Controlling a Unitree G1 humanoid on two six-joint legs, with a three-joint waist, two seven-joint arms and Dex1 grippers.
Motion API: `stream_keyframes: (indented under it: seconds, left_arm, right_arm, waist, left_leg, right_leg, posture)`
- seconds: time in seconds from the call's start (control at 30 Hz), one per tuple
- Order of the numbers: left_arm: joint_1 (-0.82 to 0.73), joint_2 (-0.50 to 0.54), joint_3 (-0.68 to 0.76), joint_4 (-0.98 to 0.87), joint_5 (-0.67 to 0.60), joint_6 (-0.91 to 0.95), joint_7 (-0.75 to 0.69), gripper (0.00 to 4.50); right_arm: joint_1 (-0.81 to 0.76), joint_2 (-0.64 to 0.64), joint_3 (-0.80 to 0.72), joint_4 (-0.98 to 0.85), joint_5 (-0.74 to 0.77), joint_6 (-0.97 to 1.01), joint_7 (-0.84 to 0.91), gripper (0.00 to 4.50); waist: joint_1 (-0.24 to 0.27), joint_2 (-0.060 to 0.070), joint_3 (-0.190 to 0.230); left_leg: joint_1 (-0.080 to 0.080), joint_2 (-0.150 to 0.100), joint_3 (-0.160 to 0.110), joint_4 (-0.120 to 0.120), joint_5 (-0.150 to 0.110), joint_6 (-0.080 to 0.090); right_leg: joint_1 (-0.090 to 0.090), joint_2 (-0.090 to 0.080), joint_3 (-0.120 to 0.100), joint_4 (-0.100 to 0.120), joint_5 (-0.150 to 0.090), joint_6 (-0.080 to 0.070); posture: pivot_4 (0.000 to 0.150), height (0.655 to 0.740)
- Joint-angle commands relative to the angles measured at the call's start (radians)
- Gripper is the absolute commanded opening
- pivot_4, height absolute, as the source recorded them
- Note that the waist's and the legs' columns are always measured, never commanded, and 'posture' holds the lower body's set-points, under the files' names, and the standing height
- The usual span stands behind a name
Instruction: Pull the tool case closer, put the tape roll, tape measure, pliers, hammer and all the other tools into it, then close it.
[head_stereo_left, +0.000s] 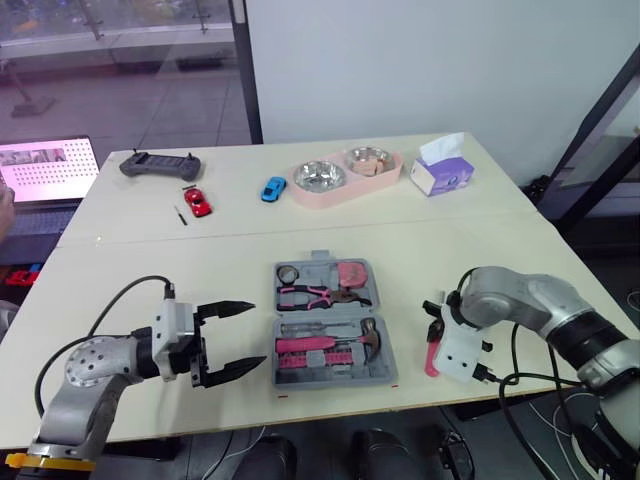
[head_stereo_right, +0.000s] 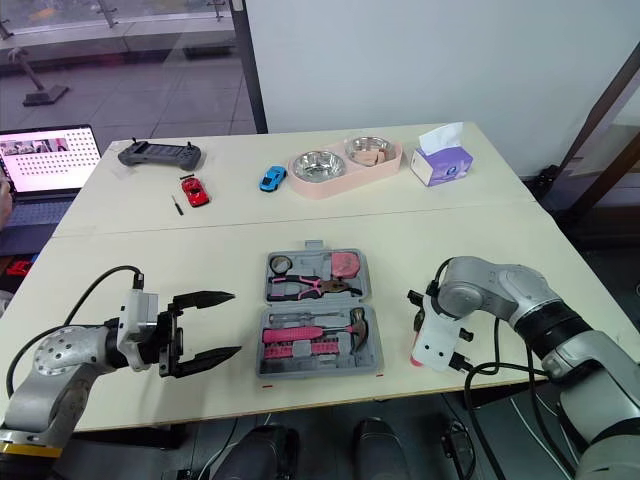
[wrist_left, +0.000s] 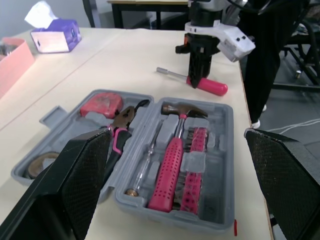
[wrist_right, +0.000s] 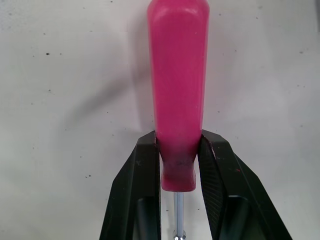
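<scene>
The grey tool case (head_stereo_left: 389, 372) lies open at the table's middle front. It holds a tape roll (head_stereo_left: 288, 273), a pink tape measure (head_stereo_left: 350, 273), pliers (head_stereo_left: 312, 294), a pink-handled hammer (head_stereo_left: 340, 345) and a row of bits. To its right a pink-handled screwdriver (wrist_right: 177, 75) lies on the table. My right gripper (wrist_right: 178, 136) points down onto it, and both fingers press the handle's sides near the metal shaft. My left gripper (head_stereo_left: 238, 338) hovers open just left of the case, pointing at it, with nothing between its fingers.
At the back stand a pink double-bowl tray (head_stereo_left: 345, 190), a tissue box (head_stereo_left: 440, 176), a blue toy car (head_stereo_left: 273, 188), a red toy car (head_stereo_left: 197, 201) and a grey controller (head_stereo_left: 160, 165). A laptop (head_stereo_left: 45, 170) sits far left. The table's front edge runs close below the case.
</scene>
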Motion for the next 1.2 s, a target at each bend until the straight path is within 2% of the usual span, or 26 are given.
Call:
stream_keyframes:
  seconds: [0.03, 0.1, 0.17, 0.27, 0.33, 0.4, 0.53, 0.6, 0.67, 0.73, 0.8, 0.9, 1.1, 1.17, 1.2]
  left_arm:
    - [-0.019, -0.004, -0.003, -0.008, 0.005, -0.01, 0.006, 4.5]
    - [-0.026, -0.008, -0.004, -0.001, 0.008, -0.013, 0.006, 4.5]
    - [-0.032, -0.011, -0.005, 0.007, 0.01, -0.014, 0.006, 4.5]
    - [-0.04, -0.019, -0.012, 0.016, 0.015, -0.017, 0.004, 4.5]
    - [-0.046, -0.026, -0.017, 0.021, 0.018, -0.018, -0.001, 4.5]
    - [-0.052, -0.029, -0.024, 0.023, 0.019, -0.018, -0.006, 4.5]
    - [-0.052, -0.026, -0.04, 0.026, 0.025, -0.025, -0.019, 4.5]
    - [-0.046, -0.023, -0.047, 0.028, 0.036, -0.039, -0.03, 4.5]
    - [-0.043, -0.022, -0.044, 0.031, 0.039, -0.045, -0.033, 4.5]
    - [-0.043, -0.021, -0.041, 0.032, 0.038, -0.046, -0.036, 4.5]
    - [-0.039, -0.018, -0.038, 0.028, 0.033, -0.044, -0.038, 4.5]
    - [-0.023, -0.014, -0.034, 0.023, 0.031, -0.028, -0.031, 4.5]
    - [-0.008, -0.016, -0.034, 0.007, 0.029, -0.031, -0.022, 4.5]
    - [-0.004, -0.013, -0.033, 0.006, 0.03, -0.031, -0.022, 4.5]
    - [-0.004, -0.012, -0.033, 0.006, 0.029, -0.031, -0.023, 4.5]
  right_arm:
    - [0.023, -0.019, -0.122, -0.078, 0.221, 0.19, 0.082, 0.53]
    - [0.043, -0.04, -0.229, -0.211, 0.444, 0.477, 0.219, 0.53]
    - [0.041, -0.058, -0.313, -0.34, 0.594, 0.801, 0.32, 0.53]
    - [-0.022, -0.121, -0.344, -0.453, 0.71, 1.334, 0.41, 0.53]
    - [-0.083, -0.149, -0.317, -0.48, 0.776, 1.666, 0.424, 0.53]
    - [-0.142, -0.125, -0.299, -0.475, 0.82, 1.978, 0.384, 0.53]
    - [-0.166, -0.074, -0.296, -0.447, 0.904, 2.358, 0.257, 0.53]
    - [-0.154, -0.038, -0.319, -0.376, 0.942, 2.433, 0.162, 0.53]
    - [-0.103, 0.03, -0.382, -0.247, 0.93, 2.44, -0.015, 0.53]
    - [-0.089, 0.13, -0.506, -0.121, 0.905, 2.44, -0.215, 0.53]
    - [-0.086, 0.232, -0.66, -0.077, 0.873, 2.44, -0.399, 0.53]
    - [-0.036, 0.321, -0.776, -0.159, 0.896, 2.44, -0.56, 0.53]
    - [0.109, 0.456, -0.883, -0.351, 0.926, 2.44, -0.778, 0.53]
    - [0.146, 0.495, -0.931, -0.402, 0.945, 2.44, -0.833, 1.58]
    - [0.158, 0.502, -0.94, -0.427, 0.961, 2.44, -0.848, 1.9]
  waist:
    - [0.0, 0.002, 0.001]
    - [0.001, 0.008, 0.005]
    - [0.003, 0.014, 0.008]
    - [0.008, 0.015, 0.008]
    - [0.013, 0.014, 0.008]
    - [0.02, 0.015, 0.008]
    - [0.026, 0.015, 0.008]
    - [0.026, 0.015, 0.007]
    - [0.027, 0.013, 0.007]
    - [0.027, 0.012, 0.006]
    - [0.026, 0.012, 0.006]
    - [0.024, 0.014, 0.006]
    - [0.024, 0.014, 0.005]
    - [0.025, 0.014, 0.005]
    - [0.024, 0.015, 0.005]
  left_leg:
    - [0.0, 0.0, 0.0, 0.0, 0.0, 0.0]
    - [-0.002, 0.001, 0.001, 0.0, 0.0, 0.0]
    - [-0.004, 0.001, 0.001, 0.0, 0.0, 0.0]
    - [-0.008, 0.002, 0.001, 0.001, 0.0, 0.0]
    - [-0.012, 0.003, 0.001, 0.001, 0.0, 0.0]
    - [-0.017, 0.003, 0.002, 0.002, 0.0, 0.0]
    - [-0.02, 0.004, 0.003, 0.002, 0.0, 0.0]
    - [-0.024, 0.004, 0.004, 0.003, 0.0, 0.0]
    - [-0.028, 0.003, 0.004, 0.004, 0.0, 0.0]
    - [-0.029, 0.002, 0.004, 0.004, 0.0, -0.001]
    - [-0.03, 0.001, 0.005, 0.004, 0.001, -0.001]
    - [-0.032, 0.002, 0.005, 0.003, 0.002, -0.003]
    - [-0.031, 0.004, 0.005, 0.003, 0.003, -0.004]
    - [-0.029, 0.005, 0.005, 0.004, 0.003, -0.004]
    - [-0.029, 0.004, 0.005, 0.004, 0.003, -0.004]
  right_leg:
    - [-0.001, 0.0, 0.0, 0.0, 0.0, 0.0]
    - [-0.002, 0.0, 0.002, 0.0, 0.0, 0.0]
    - [-0.005, -0.001, 0.005, 0.0, 0.001, -0.001]
    - [-0.008, 0.0, 0.005, 0.0, 0.001, -0.001]
    - [-0.012, 0.0, 0.004, 0.0, 0.002, -0.003]
    - [-0.018, 0.0, 0.004, 0.0, 0.003, -0.004]
    - [-0.022, -0.001, 0.005, 0.0, 0.003, -0.005]
    - [-0.026, -0.001, 0.005, 0.0, 0.003, -0.005]
    - [-0.028, -0.001, 0.005, 0.0, 0.004, -0.004]
    - [-0.029, -0.002, 0.004, -0.001, 0.007, -0.003]
    - [-0.031, -0.003, 0.005, -0.001, 0.008, -0.003]
    - [-0.035, -0.001, 0.007, 0.001, 0.011, -0.002]
    - [-0.034, 0.002, 0.007, 0.003, 0.012, -0.003]
    - [-0.032, 0.003, 0.007, 0.003, 0.012, -0.003]
    - [-0.032, 0.003, 0.007, 0.003, 0.012, -0.003]
  posture:
    - [0.15, 0.74]
    - [0.15, 0.74]
    - [0.15, 0.74]
    - [0.15, 0.74]
    - [0.15, 0.74]
    - [0.15, 0.74]
    - [0.15, 0.74]
    - [0.15, 0.74]
    - [0.15, 0.74]
    - [0.15, 0.74]
    - [0.15, 0.74]
    - [0.15, 0.74]
    - [0.15, 0.74]
    - [0.15, 0.74]
    - [0.15, 0.74]
